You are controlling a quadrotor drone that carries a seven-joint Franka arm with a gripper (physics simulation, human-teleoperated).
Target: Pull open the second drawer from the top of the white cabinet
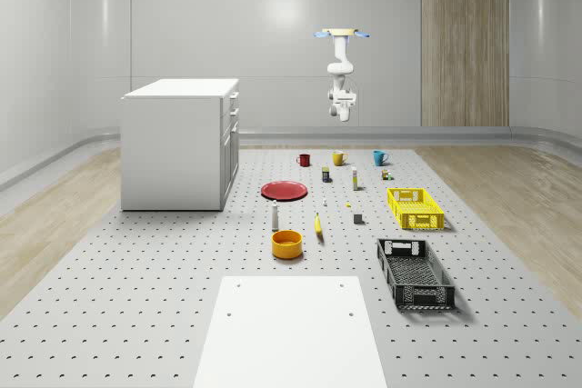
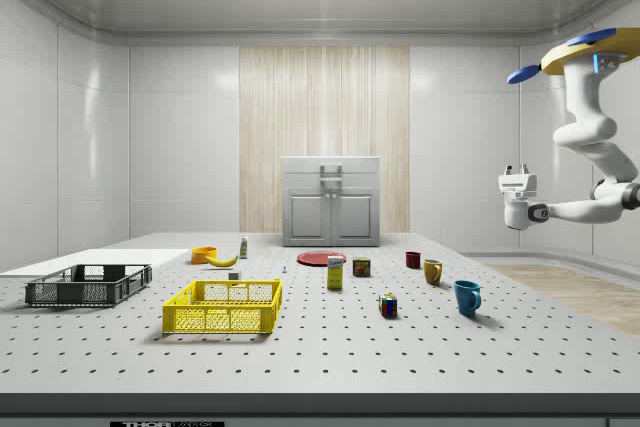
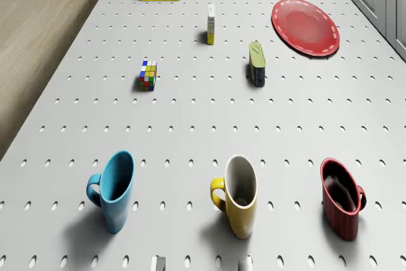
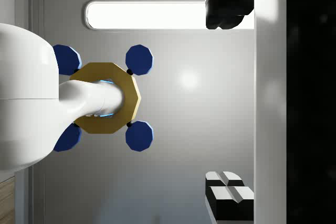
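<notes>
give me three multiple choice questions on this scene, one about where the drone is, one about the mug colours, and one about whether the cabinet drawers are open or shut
1. Where is the drone?
A. Resting on the cabinet top
B. Hovering high above the far end of the table, over the mugs
C. Landed on the white sheet

2. What colours are the three mugs?
A. Blue, yellow, red
B. Green, white, black
C. All orange

3. How do the drawers of the white cabinet stand?
A. The second one is pulled far out
B. None is pulled out
C. All are removed

Answers:
1 B: it hangs in the air, and the mugs lie below it.
2 A: the blue mug, the yellow mug and the red mug stand in a row.
3 B: the fronts look flush in the side view.
</notes>
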